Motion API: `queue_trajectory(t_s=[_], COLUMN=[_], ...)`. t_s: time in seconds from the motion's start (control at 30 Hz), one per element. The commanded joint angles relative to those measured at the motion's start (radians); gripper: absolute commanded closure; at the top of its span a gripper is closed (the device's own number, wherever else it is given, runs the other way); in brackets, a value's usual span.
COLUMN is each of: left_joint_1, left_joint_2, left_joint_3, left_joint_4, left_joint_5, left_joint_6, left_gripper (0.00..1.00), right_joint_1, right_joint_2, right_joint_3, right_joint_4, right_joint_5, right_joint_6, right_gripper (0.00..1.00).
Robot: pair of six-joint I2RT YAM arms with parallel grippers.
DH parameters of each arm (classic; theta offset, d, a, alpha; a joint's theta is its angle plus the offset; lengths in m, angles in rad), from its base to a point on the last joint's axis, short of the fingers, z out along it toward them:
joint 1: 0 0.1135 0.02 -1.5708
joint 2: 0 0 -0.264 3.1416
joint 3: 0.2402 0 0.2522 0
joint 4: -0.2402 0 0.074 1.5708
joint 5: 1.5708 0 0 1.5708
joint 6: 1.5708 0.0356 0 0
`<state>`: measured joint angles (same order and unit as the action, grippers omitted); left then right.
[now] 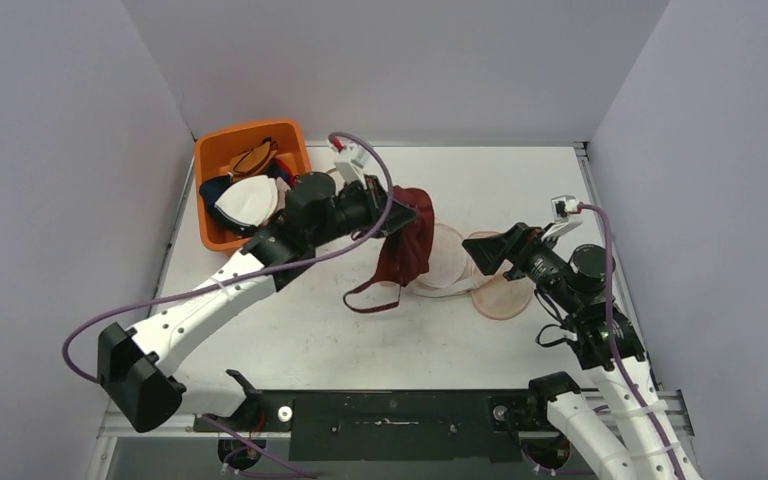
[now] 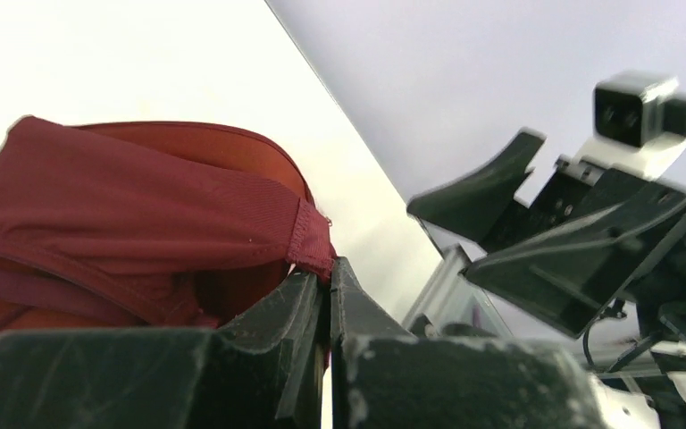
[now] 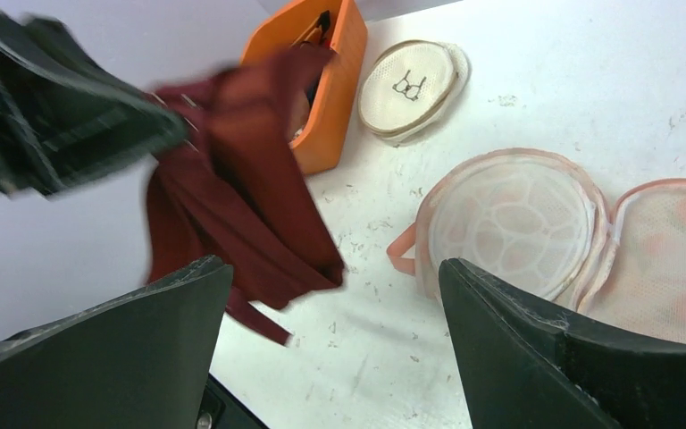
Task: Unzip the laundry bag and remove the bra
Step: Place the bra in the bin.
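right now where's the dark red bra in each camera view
Top external: the bra is at the centre, hanging from the left claw.
Left wrist: it fills the left half, pinched at the claw tips.
Right wrist: it is left of centre, overlapping the orange bin.
Shared landmark: the orange bin is upper left in top external and top centre in right wrist. It is not in left wrist.

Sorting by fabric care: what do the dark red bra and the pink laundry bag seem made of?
The bra: soft matte knit, probably stretchy; fine ribbing, a stitched hem, limp drape. The laundry bag: seemingly fine translucent mesh over a stiffer frame, pink-trimmed; it holds a domed shape.
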<state>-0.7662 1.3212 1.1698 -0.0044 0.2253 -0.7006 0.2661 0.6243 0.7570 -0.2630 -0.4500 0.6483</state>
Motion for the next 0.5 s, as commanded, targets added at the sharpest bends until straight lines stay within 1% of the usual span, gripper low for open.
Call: queue_trajectory(t_s=[0.0, 0.13, 0.3, 0.37, 0.47], left_joint_1=[0.114, 0.249, 0.44, 0.501, 0.571], left_joint_2=[-0.069, -0.06, 0.018, 0.052, 0.089], left_joint_3=[0.165, 0.311, 0.464, 0.506, 0.503], left_joint_4=[-0.263, -0.448, -0.636, -0.673, -0.64], left_joint_5=[-0.046, -0.061, 0.023, 0.046, 0.046], left_joint_6=[0.139, 0.248, 0.411, 0.469, 0.542], left_gripper=[1.0, 1.0, 1.0, 1.0, 1.0], right_joint_1=[0.011, 0.013, 0.029, 0.048, 0.068], right_joint_2=[-0.018, -0.037, -0.041, -0.033, -0.021], right_joint_3=[-0.041, -0.106, -0.147, -0.149, -0.156], right_joint_4=[0.05, 0.076, 0.092, 0.086, 0.089], right_joint_5=[0.022, 0.012, 0.001, 0.01, 0.015], right_joint_6=[0.023, 0.045, 0.046, 0.034, 0.024], right_gripper=[0.1, 0.1, 0.1, 0.1, 0.1])
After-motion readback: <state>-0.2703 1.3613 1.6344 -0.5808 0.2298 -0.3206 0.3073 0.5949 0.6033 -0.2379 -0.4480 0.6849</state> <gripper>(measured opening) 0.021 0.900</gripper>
